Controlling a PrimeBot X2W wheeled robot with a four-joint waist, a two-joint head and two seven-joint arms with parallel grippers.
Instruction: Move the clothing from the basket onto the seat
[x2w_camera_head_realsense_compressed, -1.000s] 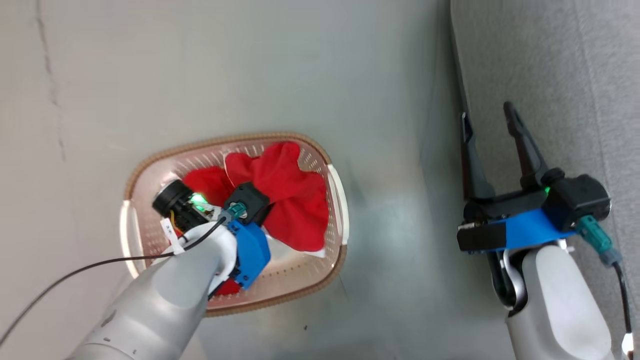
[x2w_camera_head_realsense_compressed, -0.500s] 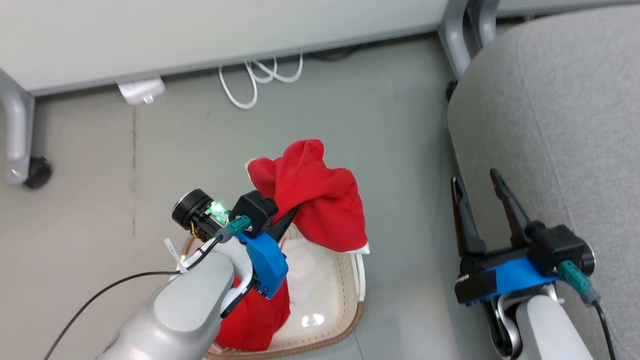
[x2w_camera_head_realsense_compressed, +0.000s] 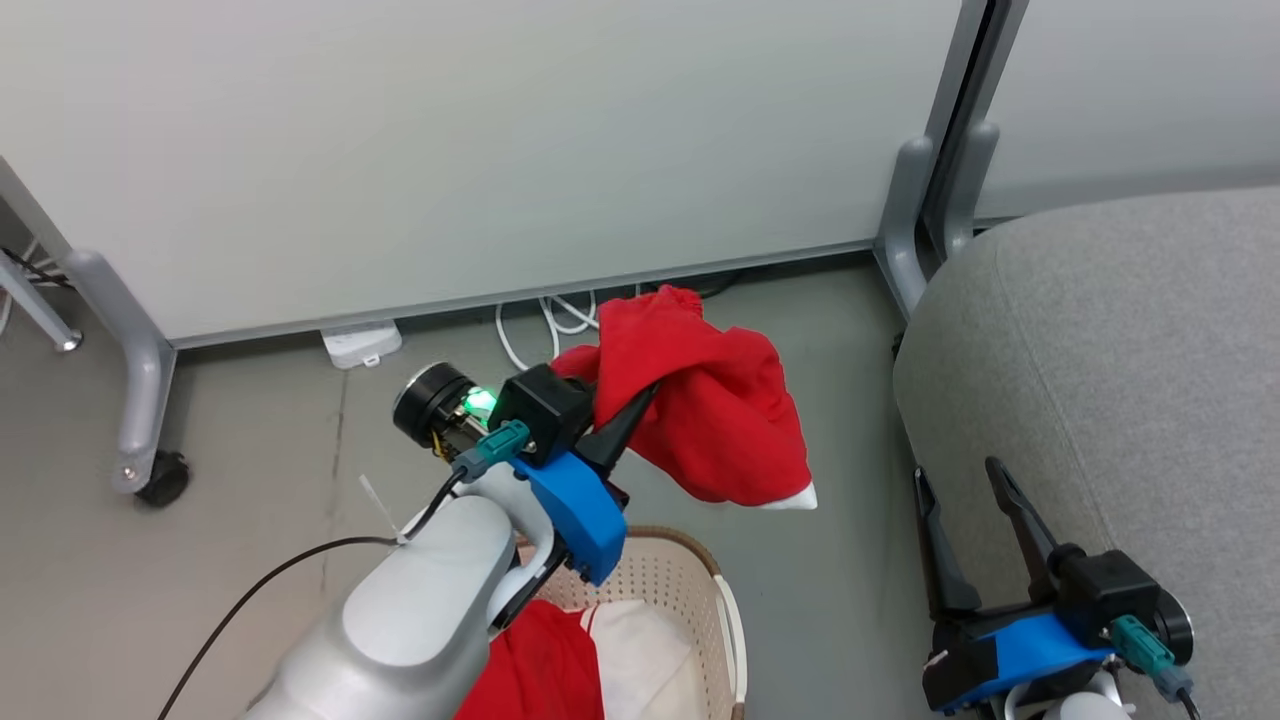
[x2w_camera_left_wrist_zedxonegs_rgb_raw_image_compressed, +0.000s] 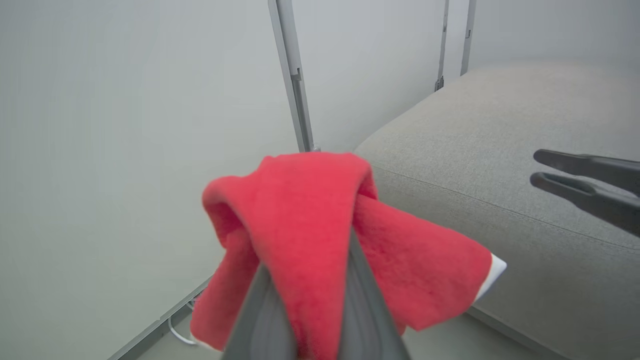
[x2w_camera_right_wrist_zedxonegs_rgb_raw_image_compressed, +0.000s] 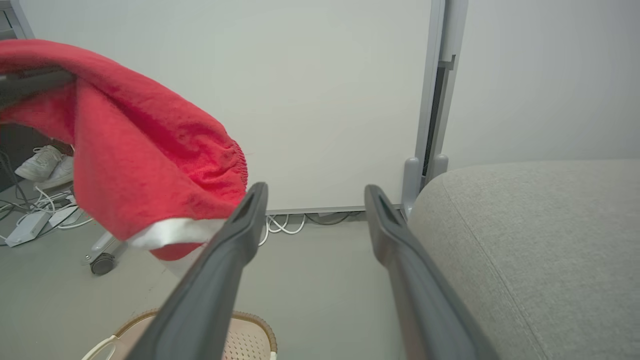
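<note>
1. The left gripper (x2w_camera_head_realsense_compressed: 640, 400) has its fingers (x2w_camera_left_wrist_zedxonegs_rgb_raw_image_compressed: 367, 310) pinched almost together on a fold of the red garment (x2w_camera_head_realsense_compressed: 720, 420). The cloth is bunched between them and drapes over their tips, so the grip looks to be mid-fabric, not at an edge.
2. The garment hangs in the air, clear of the basket (x2w_camera_head_realsense_compressed: 665, 575). The basket stands on the floor (x2w_camera_head_realsense_compressed: 820, 600) at about 6 o'clock from the garment in the head view. That height is probably what lets the trailing white corner pass the rim without snagging.
3. From the fingers, most of the cloth falls away toward 4 o'clock in the head view, with a gathered hem up at 12 o'clock. In the left wrist view it spills down both sides of the fingers, further on the 3 o'clock side.
4. The seat (x2w_camera_head_realsense_compressed: 1100, 350) lies at 3 o'clock from the garment, well apart, with bare floor between. The garment touches neither the seat nor the floor.
5. The right gripper (x2w_camera_head_realsense_compressed: 955, 470) holds nothing. Its fingers are spread wide and point to 12 o'clock, just beside the seat's near edge. It seems parked low, leaving the carry path open.
6. More clothing (x2w_camera_head_realsense_compressed: 535, 660), red and white, lies in the basket, so the task is judged partway done at best.
7. The next move likely calls for a sweep toward 3 o'clock, high enough for the hanging corner to clear the seat's rounded edge.
</note>
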